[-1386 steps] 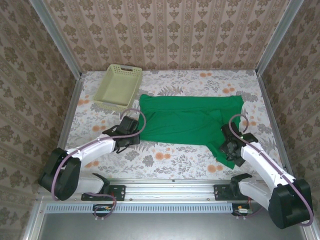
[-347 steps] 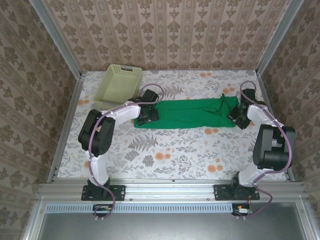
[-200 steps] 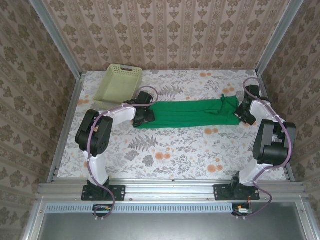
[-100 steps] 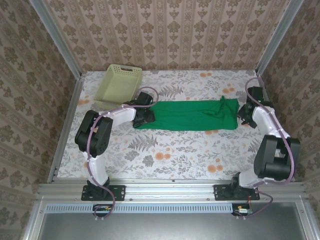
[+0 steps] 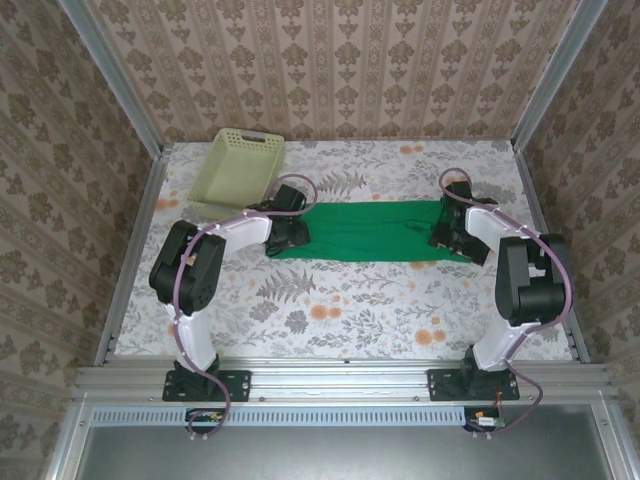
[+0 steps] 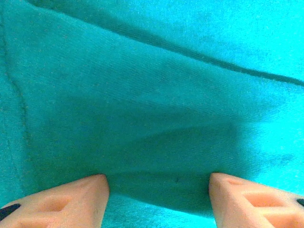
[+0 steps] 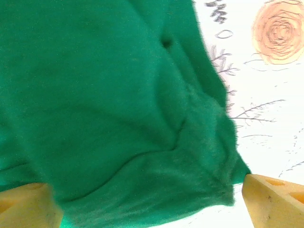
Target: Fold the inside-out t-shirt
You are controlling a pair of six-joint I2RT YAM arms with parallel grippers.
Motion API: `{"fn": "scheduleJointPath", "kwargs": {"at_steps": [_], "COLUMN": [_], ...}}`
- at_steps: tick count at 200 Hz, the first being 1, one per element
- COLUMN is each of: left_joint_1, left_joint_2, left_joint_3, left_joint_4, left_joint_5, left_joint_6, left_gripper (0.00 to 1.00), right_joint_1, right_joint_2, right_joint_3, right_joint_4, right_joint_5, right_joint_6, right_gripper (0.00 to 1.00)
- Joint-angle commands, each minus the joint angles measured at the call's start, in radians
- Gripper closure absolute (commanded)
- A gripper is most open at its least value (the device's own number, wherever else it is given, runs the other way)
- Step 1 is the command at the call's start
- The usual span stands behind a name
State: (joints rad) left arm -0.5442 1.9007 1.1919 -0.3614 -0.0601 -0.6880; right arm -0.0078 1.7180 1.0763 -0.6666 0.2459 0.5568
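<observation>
From above, both ends of the t-shirt are covered by the grippers sitting over them, so its corners cannot be made out, and neither sleeves nor collar can be told apart in the cloth. The t-shirt lies as a long green band across the far half of the table, running left to right. The left gripper is over its left end and the right gripper over its right end. In the left wrist view only the tips of the left gripper show, cut off by the lower edge. They stand apart, with the cloth in shadow and creased between them. The right wrist view is fairly sharp. There the right gripper has its fingers spread wide at the bottom corners, clamped on nothing, above a rumpled end of the t-shirt and beside a bare patch of flowered table. A pale lattice basket stands at the far left, near the t-shirt but apart from it, its floor in plain sight.
</observation>
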Motion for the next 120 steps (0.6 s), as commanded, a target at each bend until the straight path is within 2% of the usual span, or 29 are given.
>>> {"fn": "scheduleJointPath", "kwargs": {"at_steps": [1, 18, 41, 64, 92, 109, 120], "left_joint_1": [0.009, 0.019, 0.029, 0.036, 0.036, 0.036, 0.036], "left_joint_2": [0.006, 0.009, 0.012, 0.014, 0.009, 0.008, 0.009], "left_joint_3": [-0.060, -0.073, -0.088, -0.093, -0.092, -0.089, -0.087], "left_joint_4": [-0.099, -0.090, -0.085, -0.078, -0.074, -0.074, -0.073], "left_joint_5": [-0.010, -0.007, -0.007, -0.003, 0.003, 0.006, 0.007], "left_joint_6": [-0.033, -0.034, -0.033, -0.032, -0.030, -0.029, -0.028], "left_gripper": [0.40, 0.40, 0.40, 0.40, 0.40, 0.40, 0.40], "right_joint_1": [-0.098, -0.157, -0.188, -0.185, -0.132, -0.108, -0.099], "right_joint_2": [-0.025, -0.056, -0.078, -0.104, -0.206, -0.257, -0.275], "right_joint_3": [-0.002, -0.016, 0.011, 0.047, 0.002, -0.072, -0.120], "right_joint_4": [-0.039, -0.028, -0.046, -0.057, -0.057, -0.043, -0.043], "right_joint_5": [0.090, 0.085, 0.119, 0.071, -0.023, -0.139, -0.170], "right_joint_6": [0.031, 0.009, -0.024, -0.055, -0.075, -0.069, -0.059], "right_gripper": [0.11, 0.18, 0.27, 0.27, 0.19, 0.21, 0.24]}}
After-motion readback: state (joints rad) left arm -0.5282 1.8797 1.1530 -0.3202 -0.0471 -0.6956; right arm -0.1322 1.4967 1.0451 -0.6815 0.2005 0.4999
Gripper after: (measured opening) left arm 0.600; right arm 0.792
